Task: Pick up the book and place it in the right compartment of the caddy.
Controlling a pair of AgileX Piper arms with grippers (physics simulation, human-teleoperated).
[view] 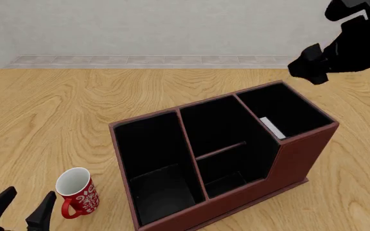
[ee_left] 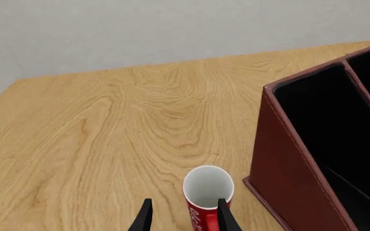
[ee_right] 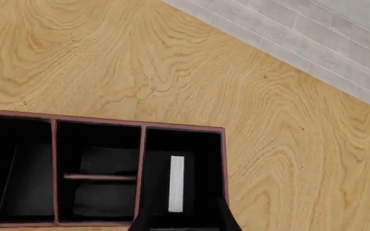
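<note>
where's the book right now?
Inside the caddy, in its raised right compartment: only the book's white page edge shows in the front view, against the compartment's left wall. The right wrist view shows it too.

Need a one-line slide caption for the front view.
Book stands inside caddy's raised right compartment; right gripper above it, mug beside.

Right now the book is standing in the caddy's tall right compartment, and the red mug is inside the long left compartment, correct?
Not quite. The book is in the tall right compartment of the caddy, its white page edges showing, but the red mug is not inside. The front view shows it on the table beside the caddy's left end, near the left claw.
</note>
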